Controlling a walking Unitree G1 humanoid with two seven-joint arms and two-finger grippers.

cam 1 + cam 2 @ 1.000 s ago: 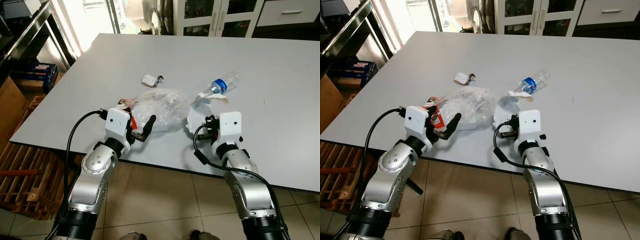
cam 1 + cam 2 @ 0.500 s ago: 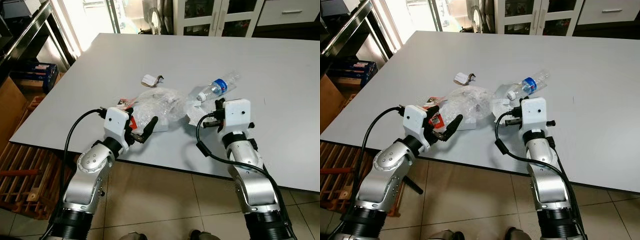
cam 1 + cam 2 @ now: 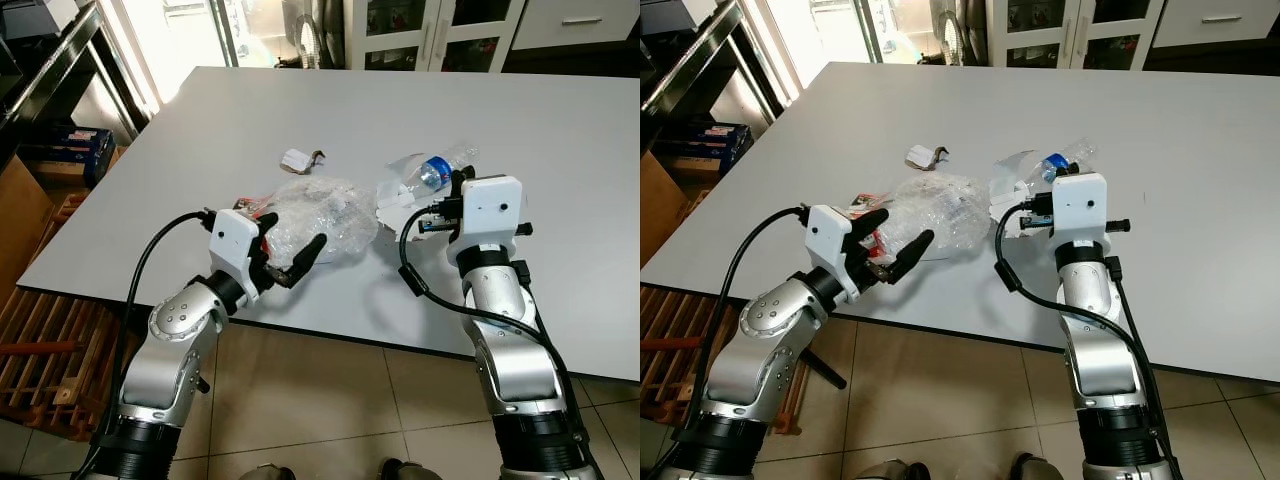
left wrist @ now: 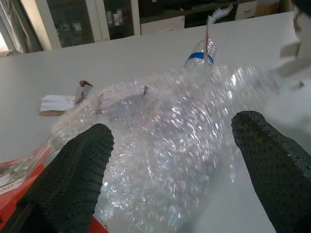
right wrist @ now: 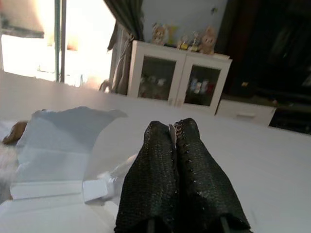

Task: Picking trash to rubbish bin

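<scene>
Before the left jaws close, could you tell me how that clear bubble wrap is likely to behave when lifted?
The bubble wrap looks crumpled and airy, so it is probably very light and will squash between the left gripper's open jaws. Being floppy, it will likely sag and trail. It overlaps the red packet, which it might drag along.

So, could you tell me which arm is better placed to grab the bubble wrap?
Left. The left gripper is open with the bubble wrap between its fingers; the right gripper is shut.
</scene>
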